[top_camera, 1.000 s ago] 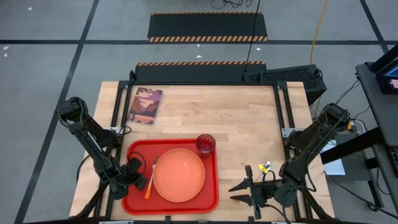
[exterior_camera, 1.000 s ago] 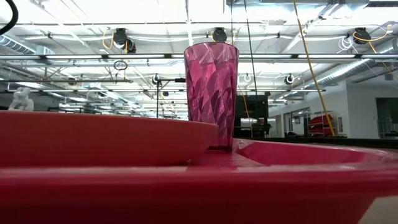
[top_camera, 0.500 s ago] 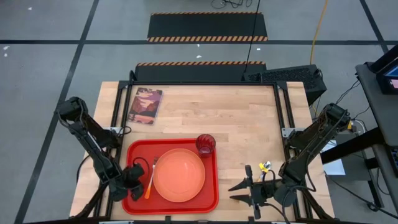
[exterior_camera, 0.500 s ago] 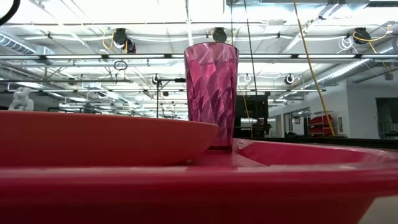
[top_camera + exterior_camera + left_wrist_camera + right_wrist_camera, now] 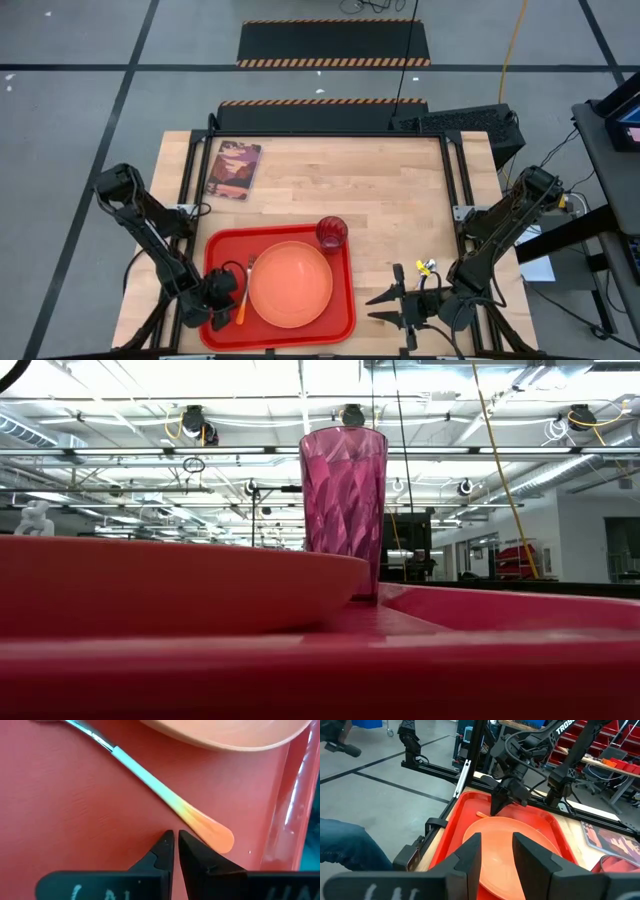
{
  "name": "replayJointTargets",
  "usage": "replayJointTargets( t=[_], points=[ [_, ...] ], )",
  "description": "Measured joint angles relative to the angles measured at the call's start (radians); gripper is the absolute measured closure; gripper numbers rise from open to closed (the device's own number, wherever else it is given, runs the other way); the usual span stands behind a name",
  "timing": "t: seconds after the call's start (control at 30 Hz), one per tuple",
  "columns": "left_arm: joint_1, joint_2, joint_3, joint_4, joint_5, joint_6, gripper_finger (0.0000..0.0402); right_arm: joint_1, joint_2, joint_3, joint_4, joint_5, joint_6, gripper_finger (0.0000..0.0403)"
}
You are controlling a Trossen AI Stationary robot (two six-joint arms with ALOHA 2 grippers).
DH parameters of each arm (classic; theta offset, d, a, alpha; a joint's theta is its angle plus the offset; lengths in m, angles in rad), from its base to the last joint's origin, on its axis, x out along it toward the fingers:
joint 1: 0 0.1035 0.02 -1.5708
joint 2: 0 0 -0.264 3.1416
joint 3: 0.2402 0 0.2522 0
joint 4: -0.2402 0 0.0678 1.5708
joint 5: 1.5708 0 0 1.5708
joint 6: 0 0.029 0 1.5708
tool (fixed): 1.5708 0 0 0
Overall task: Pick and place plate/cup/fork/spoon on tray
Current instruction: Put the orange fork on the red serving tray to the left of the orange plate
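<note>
Your left gripper (image 5: 232, 298) sits low over the tray (image 5: 340, 322), at its left end by the tabletop's near-left corner. Fingers (image 5: 165, 851) pinched nearly together, holding nothing; tips just beside the end of the fork's handle.

Fork (image 5: 243, 293) lies flat on the tray floor, left of the plate (image 5: 290, 284), tines toward the far edge, handle toward the near edge.

Plate rests in the tray's middle. Cup (image 5: 331, 233) stands upright in the tray's far-right corner, just beside the plate rim.

A book (image 5: 233, 169) lies near the tabletop's far-left corner, well apart from the tray.

Your right gripper (image 5: 388, 307) waits at the near-right edge of the tabletop, fingers (image 5: 470, 857) spread apart, empty.

You cannot make out the spoon for certain in these views.
</note>
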Motion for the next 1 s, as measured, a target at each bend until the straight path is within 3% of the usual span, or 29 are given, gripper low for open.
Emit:
replayJointTargets(
  t=[0.2, 0.4, 0.7, 1.0],
  points=[
    [0.000, 0.000, 0.065, -0.032, 0.029, 0.042, 0.0371, 0.000, 0.000, 0.000, -0.003, 0.000, -0.001, 0.0298],
    [-0.001, 0.005, 0.119, -0.073, -0.004, 0.068, 0.0371, 0.000, 0.000, 0.000, -0.003, 0.000, -0.003, 0.0298],
    [0.001, 0.130, 0.162, -0.065, 0.004, 0.116, 0.0371, 0.000, 0.000, 0.000, -0.006, 0.000, -0.003, 0.0298],
    [0.001, 0.153, 0.171, -0.026, -0.036, 0.127, 0.0371, 0.000, 0.000, 0.000, -0.007, 0.000, -0.003, 0.0298]
  ],
)
